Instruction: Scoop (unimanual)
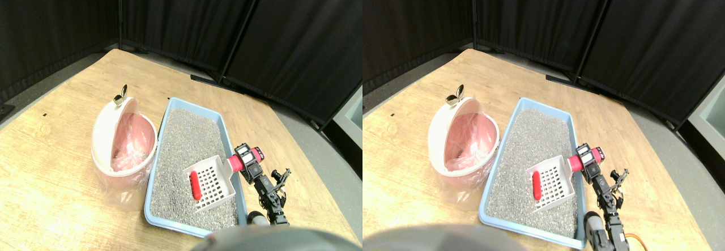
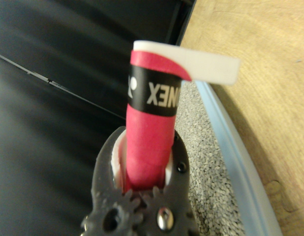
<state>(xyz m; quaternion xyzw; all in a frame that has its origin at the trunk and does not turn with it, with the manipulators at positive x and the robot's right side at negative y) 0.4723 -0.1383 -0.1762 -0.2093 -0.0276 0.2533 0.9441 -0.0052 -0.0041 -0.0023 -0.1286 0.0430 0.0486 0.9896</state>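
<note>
Scoop (image 1: 210, 182) lies on litter in tray (image 1: 195, 106), red piece (image 1: 195, 185) inside; right gripper (image 1: 244, 160) clamped on scoop handle (image 2: 149, 142); bin (image 1: 122, 143) beside tray.

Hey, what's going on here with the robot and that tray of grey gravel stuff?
The robot's right gripper has its jaws shut on the red wrapped handle of a white slotted scoop. The scoop sits over the grey litter in the blue litter tray, with a red cylinder-shaped object lying in it. Beside the tray stands a round white bin lined with a pink bag, its lid tipped open. Nothing from the scoop has been tipped into the bin yet.
</note>
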